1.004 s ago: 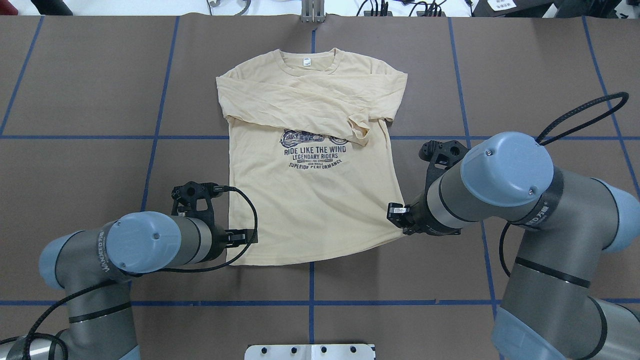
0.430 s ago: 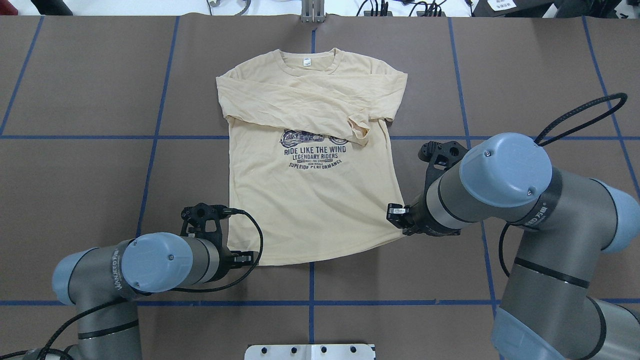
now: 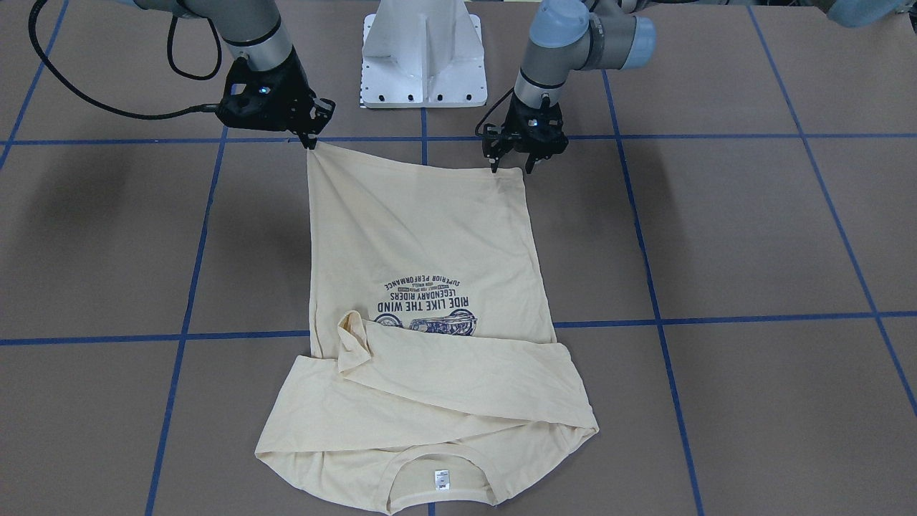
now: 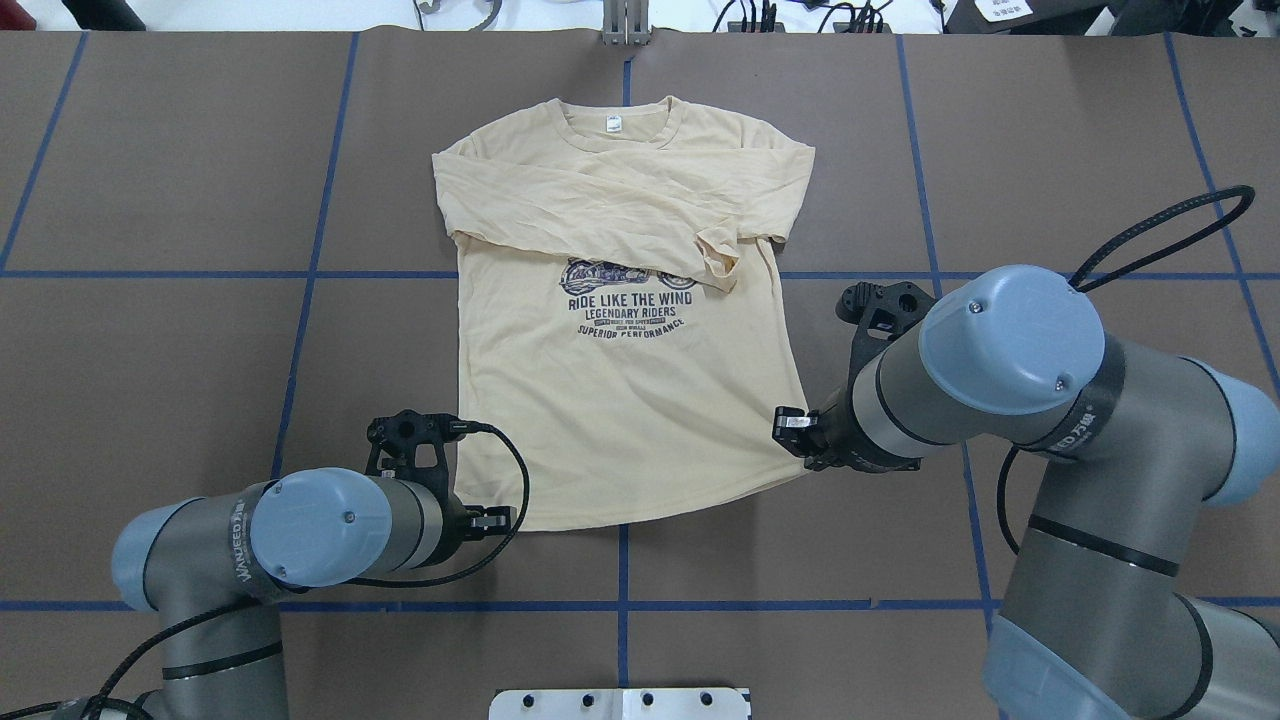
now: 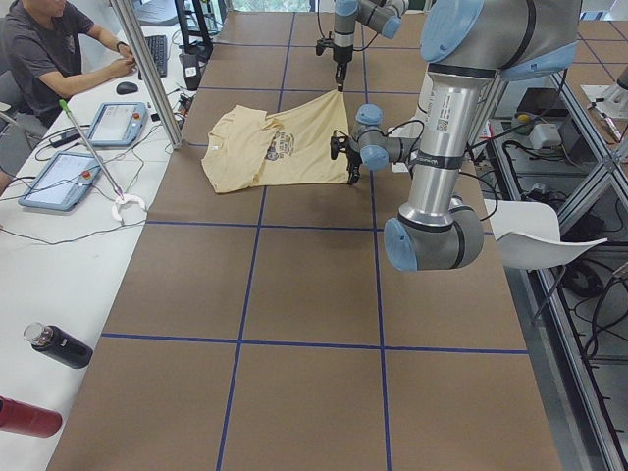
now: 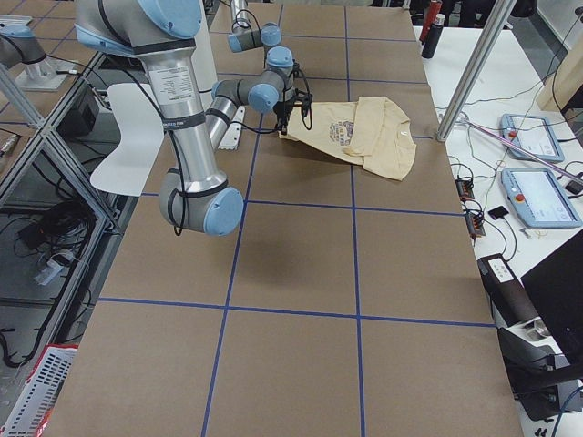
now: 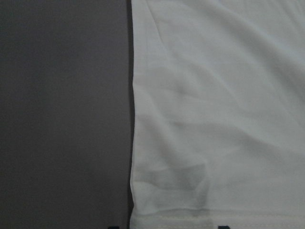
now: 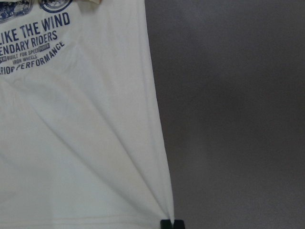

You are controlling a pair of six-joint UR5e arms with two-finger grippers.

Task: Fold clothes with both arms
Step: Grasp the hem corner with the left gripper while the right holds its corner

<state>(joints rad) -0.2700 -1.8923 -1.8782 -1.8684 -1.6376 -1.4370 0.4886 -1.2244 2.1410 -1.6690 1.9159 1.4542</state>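
Two robot arms work the near hem of a cream-yellow long-sleeved T-shirt (image 4: 620, 420), which lies print-up in the middle of the table (image 4: 180, 380). Its collar points away from the robot and both sleeves (image 4: 600, 215) are crossed over the chest, just above the navy print (image 4: 628, 305). The right gripper (image 3: 309, 140) has its fingers pinched tight on one hem corner. That corner is raised well off the surface, and creases fan out from it across the cloth. At the other hem corner the left gripper (image 3: 510, 166) hangs with its fingers spread apart on either side of the edge, nothing between them yet. The wrist view there shows the hem lying flat and loose. The matched corners suggest the plan: with both ends of the hem held, the arms could carry the lower half up toward the collar in one even fold. The step in hand looks like the left side's grasp, and a lift by one arm alone would likely skew the thin fabric. The table is covered in brown sheeting marked into squares by blue tape (image 4: 150, 273), with the robot's white pedestal (image 3: 423, 54) at its edge. Beside it a person (image 5: 49, 49) sits at a white bench with tablets (image 5: 118, 123) and cables, and two bottles (image 5: 59, 345) lie nearer the camera.
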